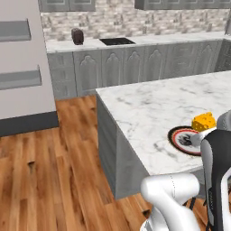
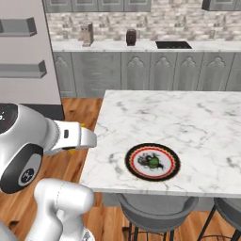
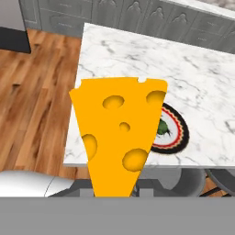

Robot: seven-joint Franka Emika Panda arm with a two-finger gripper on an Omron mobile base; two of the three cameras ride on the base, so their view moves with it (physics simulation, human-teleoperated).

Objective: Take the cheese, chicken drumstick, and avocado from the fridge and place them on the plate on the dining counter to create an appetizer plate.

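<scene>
Cheese (image 3: 117, 133) clamped between fingers, above counter edge.

The plate (image 2: 153, 162) lies on the dining counter (image 2: 188, 117), cheese (image 3: 117, 137) before it.

1. The arm (image 2: 52, 141) is made of glossy white rounded shells, smooth and tube-like
2. Its joints are dark: a black band wraps the big rounded joint housing (image 2: 21, 164) in the right base view, with a small pale round mark printed on it
3. A second dark cap at the top left of that housing carries small reddish and pale marks
4. The white forearm link (image 2: 70, 136) narrows to a blunt end and bears a small dark rectangular inset
5. In the left base view a black, grey-edged curved segment (image 1: 215, 176) stands beside a white elbow shell (image 1: 171, 191)
6. No cables or screws can be made out
</scene>
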